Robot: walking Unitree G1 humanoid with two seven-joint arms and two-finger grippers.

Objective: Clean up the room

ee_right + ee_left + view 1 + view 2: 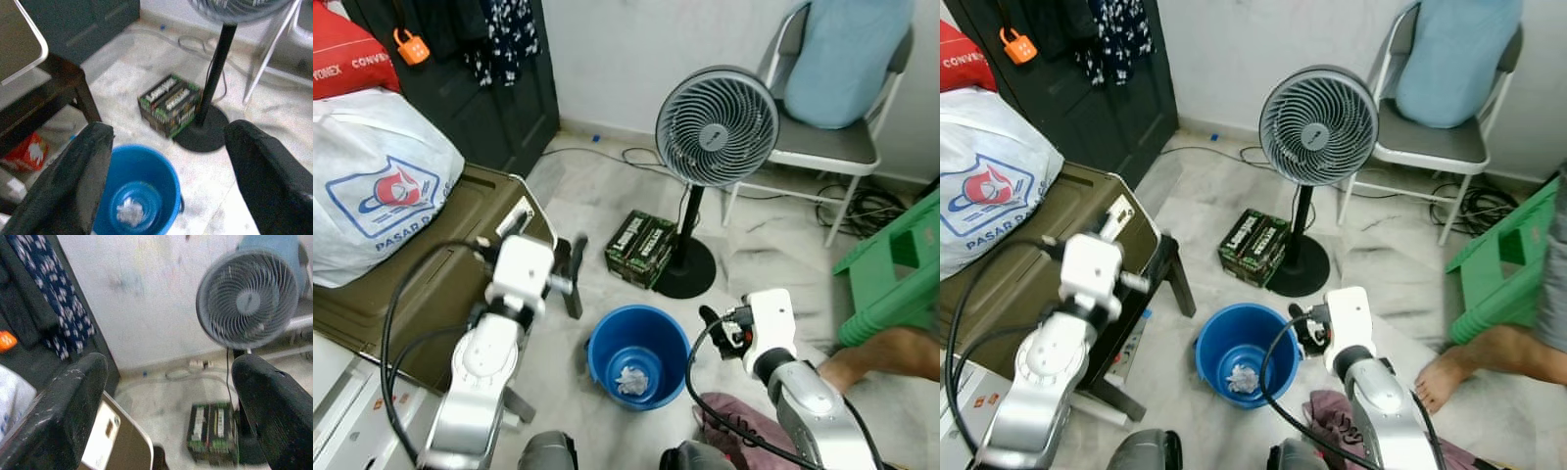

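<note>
A blue bucket stands on the floor between my two arms, with a crumpled white paper lying at its bottom. My right gripper hovers just right of the bucket's rim, open, nothing between its fingers. The right wrist view looks down on the bucket and the paper. My left gripper is raised to the left of the bucket, beside the olive case, and also stands open and empty, its fingers pointing toward the fan.
A standing fan and a green-black box sit behind the bucket. An olive case with a white bag is at left. A chair, green stool, a person's foot and a maroon cloth lie right.
</note>
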